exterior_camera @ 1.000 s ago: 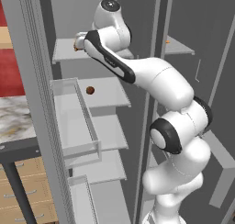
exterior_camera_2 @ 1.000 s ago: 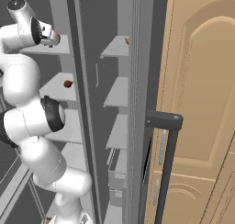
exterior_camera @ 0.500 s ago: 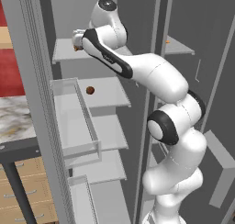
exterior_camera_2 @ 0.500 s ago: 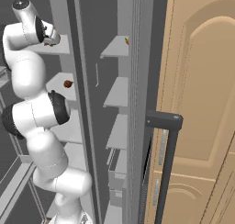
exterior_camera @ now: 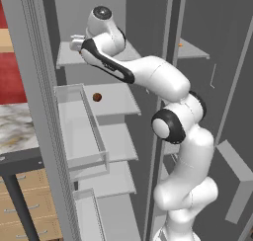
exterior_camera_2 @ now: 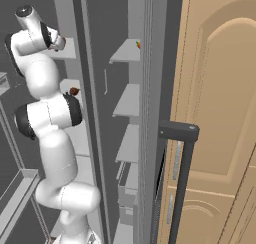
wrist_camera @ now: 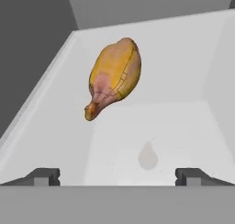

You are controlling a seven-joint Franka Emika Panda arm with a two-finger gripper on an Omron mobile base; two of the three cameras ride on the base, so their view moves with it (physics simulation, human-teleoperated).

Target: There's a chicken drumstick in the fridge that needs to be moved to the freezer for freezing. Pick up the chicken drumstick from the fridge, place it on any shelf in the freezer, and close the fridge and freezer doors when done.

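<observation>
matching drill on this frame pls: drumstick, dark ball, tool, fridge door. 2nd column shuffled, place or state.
Things:
1. chicken drumstick
2. dark red-brown ball
3. tool
4. fridge door

Place or state:
A. swung open, clear bins on its inner side
B. jaws wide, nothing between them
C. on the top fridge shelf, ahead of the tool
D. one shelf lower

Pairs: 1-C, 2-D, 3-B, 4-A

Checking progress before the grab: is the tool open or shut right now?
Open. In the hand view the tool has its two dark fingertips far apart, with the lumpy orange-brown chicken drumstick ahead, untouched.
</observation>
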